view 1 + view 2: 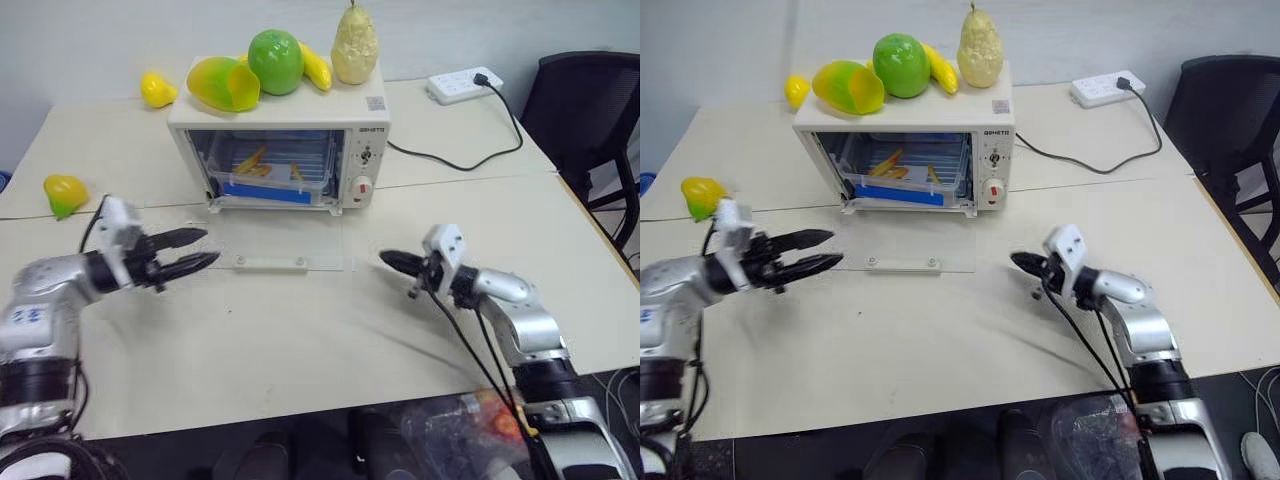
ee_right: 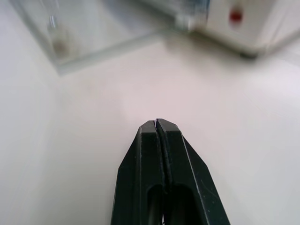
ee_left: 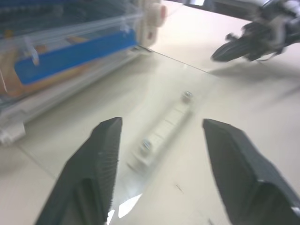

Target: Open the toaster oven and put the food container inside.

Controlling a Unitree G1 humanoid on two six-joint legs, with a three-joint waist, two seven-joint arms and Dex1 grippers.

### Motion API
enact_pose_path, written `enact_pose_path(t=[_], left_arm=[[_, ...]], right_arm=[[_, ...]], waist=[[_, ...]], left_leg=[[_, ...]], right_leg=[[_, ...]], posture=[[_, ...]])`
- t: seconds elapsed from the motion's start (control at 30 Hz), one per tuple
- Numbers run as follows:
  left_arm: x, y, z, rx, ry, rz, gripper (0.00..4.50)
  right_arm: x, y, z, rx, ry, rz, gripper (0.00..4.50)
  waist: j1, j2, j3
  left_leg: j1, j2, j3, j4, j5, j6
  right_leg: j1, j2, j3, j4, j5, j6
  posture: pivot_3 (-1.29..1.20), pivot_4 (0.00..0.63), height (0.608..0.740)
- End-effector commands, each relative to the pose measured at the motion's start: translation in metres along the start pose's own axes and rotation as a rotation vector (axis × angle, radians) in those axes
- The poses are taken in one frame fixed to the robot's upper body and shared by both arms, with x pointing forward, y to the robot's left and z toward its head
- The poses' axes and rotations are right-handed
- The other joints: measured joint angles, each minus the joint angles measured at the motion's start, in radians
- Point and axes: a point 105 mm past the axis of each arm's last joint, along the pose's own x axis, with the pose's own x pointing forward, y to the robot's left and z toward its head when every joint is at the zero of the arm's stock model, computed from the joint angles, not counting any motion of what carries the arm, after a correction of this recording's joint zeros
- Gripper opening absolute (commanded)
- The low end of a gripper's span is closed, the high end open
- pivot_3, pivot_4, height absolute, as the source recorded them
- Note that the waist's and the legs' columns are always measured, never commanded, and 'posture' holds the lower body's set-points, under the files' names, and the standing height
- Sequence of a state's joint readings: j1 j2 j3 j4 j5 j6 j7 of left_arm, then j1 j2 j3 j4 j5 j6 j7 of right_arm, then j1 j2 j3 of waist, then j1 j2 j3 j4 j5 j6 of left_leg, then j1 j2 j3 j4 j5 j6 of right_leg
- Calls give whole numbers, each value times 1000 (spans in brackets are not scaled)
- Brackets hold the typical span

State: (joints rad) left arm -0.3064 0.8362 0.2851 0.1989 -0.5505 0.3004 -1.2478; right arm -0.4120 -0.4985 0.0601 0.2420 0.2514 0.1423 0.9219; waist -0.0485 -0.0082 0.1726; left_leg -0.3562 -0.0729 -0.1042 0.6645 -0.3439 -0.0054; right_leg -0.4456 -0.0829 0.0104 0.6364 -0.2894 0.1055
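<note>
The food container (image 1: 268,172) sits inside the toaster oven (image 1: 285,160), beyond both sets of jaws — left gripper (image 1: 205,249) jaws apart, empty; right gripper (image 1: 385,258) jaws pressed together over the table (image 1: 300,340).

Right gripper (image 2: 157,123): black fingers pressed together, empty, over pale table (image 2: 93,154). Toaster oven (image 2: 253,28): red dial, glass door (image 2: 93,28) flat beside it.
</note>
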Motion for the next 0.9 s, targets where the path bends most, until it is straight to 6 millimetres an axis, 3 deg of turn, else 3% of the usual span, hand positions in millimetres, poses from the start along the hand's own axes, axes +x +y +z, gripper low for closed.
enact_pose_path(t=[0.03, 0.07, 0.27, 0.4, 0.5, 0.63, 0.77, 0.9], left_arm=[[-19, -1, 2, 16, 17, 0, 4256], [-23, 0, 1, 11, 12, 12, 4481], [-36, -8, 3, -4, -78, 73, 4481], [-42, -11, 4, -21, -148, 173, 4481], [-46, -12, 4, -24, -173, 247, 4481], [-48, -11, 1, 3, -179, 345, 4481], [-40, -16, -12, 42, -116, 360, 4481], [-33, -24, -32, 54, -33, 332, 4500]], right_arm=[[16, 12, 9, -57, -51, 81, 0], [21, 14, 10, -51, -68, 91, 0], [51, 16, 37, -26, -235, 104, 0], [53, 13, 63, -17, -382, 83, 0], [46, 12, 77, -14, -471, 72, 0], [22, 7, 118, 43, -715, 21, 0], [1, 2, 128, 108, -786, -23, 0], [-20, 16, 118, -5, -672, 21, 946]], waist=[[-1, 0, 0], [2, 0, 0], [1, 0, 0], [2, 0, 0], [6, 0, 0], [17, 0, 0], [21, 0, 0], [26, 0, 0]], left_leg=[[1, 0, 0, 0, 0, 0], [1, 1, 1, 0, 0, 0], [1, 1, 1, 0, 0, 0], [1, 1, 1, 0, -1, 0], [1, 1, 0, 0, -1, 0], [1, 1, 0, 1, -2, 0], [1, 1, 0, 1, -2, 0], [1, 1, 0, 0, -2, 0]], right_leg=[[0, 0, 0, 0, 0, 0], [0, 1, 1, 0, 0, 0], [0, 1, 1, 1, 0, 0], [0, 1, 0, 2, 0, 0], [1, 1, 0, 1, 0, 0], [0, 1, 0, 1, 0, 0], [1, 1, 0, 1, 0, 0], [1, 1, 1, 0, 0, 0]], posture=[[0, 150, 740], [0, 150, 740], [0, 150, 740], [0, 150, 740], [0, 150, 740], [0, 150, 740], [0, 150, 740], [0, 150, 740]])
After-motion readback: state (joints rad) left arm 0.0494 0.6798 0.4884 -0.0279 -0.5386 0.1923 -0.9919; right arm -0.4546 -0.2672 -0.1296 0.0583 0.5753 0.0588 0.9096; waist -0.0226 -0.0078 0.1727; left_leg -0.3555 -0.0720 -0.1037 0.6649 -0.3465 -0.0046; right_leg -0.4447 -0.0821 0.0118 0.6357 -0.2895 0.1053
